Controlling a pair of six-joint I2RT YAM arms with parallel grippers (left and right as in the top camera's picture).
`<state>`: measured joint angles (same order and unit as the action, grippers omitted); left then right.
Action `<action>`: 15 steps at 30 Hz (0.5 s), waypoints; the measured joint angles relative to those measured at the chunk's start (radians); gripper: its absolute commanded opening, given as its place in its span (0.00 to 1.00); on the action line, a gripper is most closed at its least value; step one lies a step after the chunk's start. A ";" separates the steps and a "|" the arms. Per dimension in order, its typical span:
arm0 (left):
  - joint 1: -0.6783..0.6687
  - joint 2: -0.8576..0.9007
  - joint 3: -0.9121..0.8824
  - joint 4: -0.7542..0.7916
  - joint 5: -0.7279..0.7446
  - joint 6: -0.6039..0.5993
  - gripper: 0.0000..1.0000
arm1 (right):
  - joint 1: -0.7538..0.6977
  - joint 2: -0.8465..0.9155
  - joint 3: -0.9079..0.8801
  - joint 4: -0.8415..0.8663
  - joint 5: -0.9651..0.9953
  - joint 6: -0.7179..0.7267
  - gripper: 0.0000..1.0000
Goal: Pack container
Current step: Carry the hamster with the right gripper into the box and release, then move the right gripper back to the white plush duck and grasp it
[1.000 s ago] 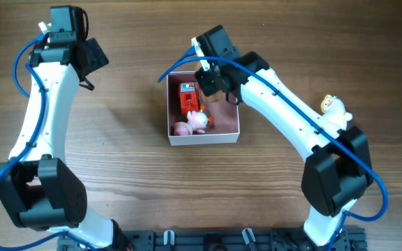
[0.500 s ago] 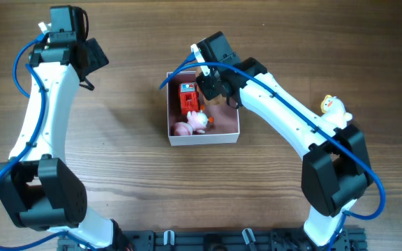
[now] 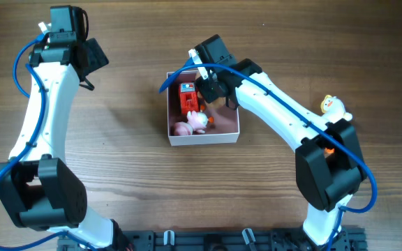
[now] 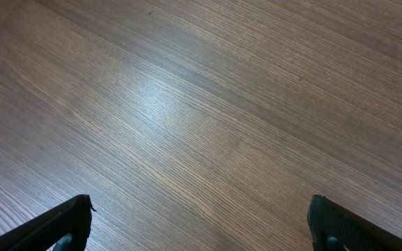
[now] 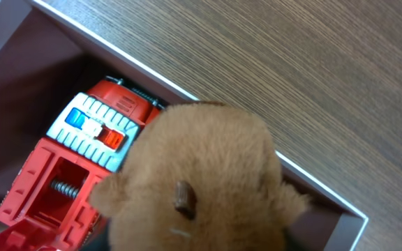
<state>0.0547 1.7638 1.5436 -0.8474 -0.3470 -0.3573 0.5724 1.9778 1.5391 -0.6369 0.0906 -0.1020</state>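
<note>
The container (image 3: 204,136) is a small white box with a dusty pink inside, at the table's middle. In it lie a red toy truck (image 3: 188,97) and a pink pig toy (image 3: 196,121). My right gripper (image 3: 213,86) is over the box's far right corner and is letting go of a brown plush toy (image 5: 201,178), which fills the right wrist view and hides the fingers. The truck (image 5: 75,167) and the box's white rim (image 5: 313,183) show behind it. My left gripper (image 4: 201,226) is open and empty over bare wood at the far left.
A white and yellow duck toy (image 3: 333,107) lies on the table at the right, beside my right arm. The black base rail (image 3: 208,240) runs along the table's front edge.
My right gripper has moved a little down over the box with the brown plush toy. The left arm has not moved.
</note>
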 measured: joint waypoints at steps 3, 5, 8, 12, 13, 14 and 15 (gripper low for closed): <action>0.000 0.000 0.000 0.000 0.000 0.000 1.00 | 0.000 0.000 0.000 -0.013 0.001 -0.005 0.70; 0.000 0.000 0.000 0.000 0.000 0.000 1.00 | 0.000 0.000 0.000 -0.013 0.001 -0.004 0.72; 0.000 0.000 0.000 0.000 0.000 0.000 1.00 | 0.000 -0.001 0.000 -0.031 0.002 -0.004 0.72; 0.000 0.000 0.000 0.000 0.000 0.000 1.00 | 0.000 -0.025 0.000 -0.042 0.018 -0.004 0.75; 0.000 0.000 0.000 0.000 0.000 0.000 1.00 | 0.000 -0.043 0.000 -0.043 0.029 -0.005 0.75; 0.000 0.000 0.000 0.000 0.000 0.000 1.00 | -0.001 -0.065 0.000 -0.043 0.044 -0.005 0.76; 0.000 0.000 0.000 0.000 0.000 0.000 1.00 | -0.002 -0.090 0.000 -0.044 0.058 -0.004 0.77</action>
<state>0.0547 1.7638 1.5436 -0.8474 -0.3470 -0.3573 0.5705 1.8877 1.5391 -0.6807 0.1482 -0.1062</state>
